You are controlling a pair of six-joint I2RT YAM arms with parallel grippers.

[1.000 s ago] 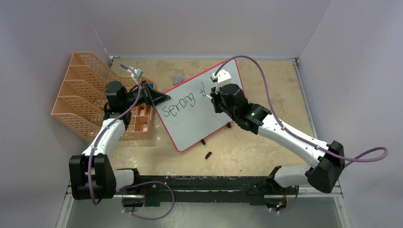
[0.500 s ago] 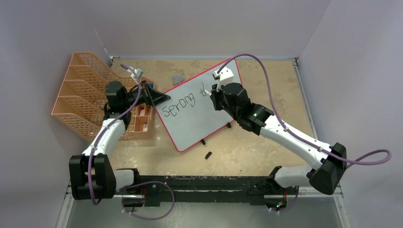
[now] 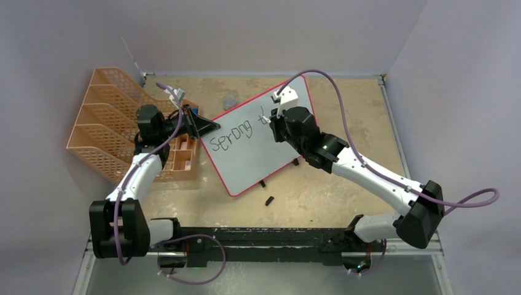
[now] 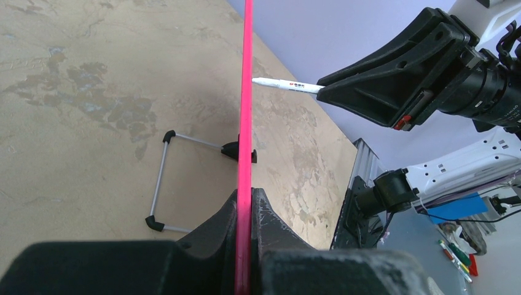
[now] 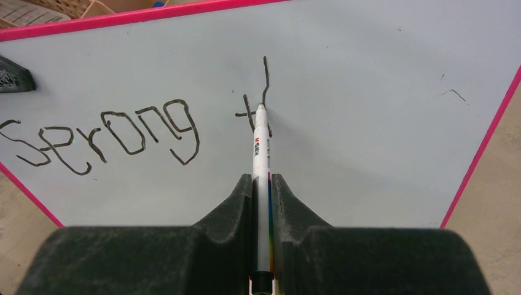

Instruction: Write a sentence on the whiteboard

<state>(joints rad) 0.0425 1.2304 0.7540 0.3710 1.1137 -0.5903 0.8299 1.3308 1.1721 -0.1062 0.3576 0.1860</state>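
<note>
Top external view showed me the tan table [image 3: 344, 104] with the whiteboard [image 3: 255, 163] standing askew near its middle, tilted on a wire stand [image 4: 161, 181]. Just left of it sat an orange mesh file rack [image 3: 101, 123]. My left gripper [image 3: 206, 128] was clamped on the board's left pink edge; from the left wrist I saw the frame pinched between both fingers [image 4: 264, 212]. My right gripper [image 3: 274, 123] hung over the board's upper part, closed around a white marker [image 5: 261, 153] whose tip touched the surface. The sentence [image 5: 117, 132] so far read "Serong t" plus one tall stroke, the tip resting at that stroke. A small black piece [image 3: 269, 200] lay on the table just below the board.
</note>
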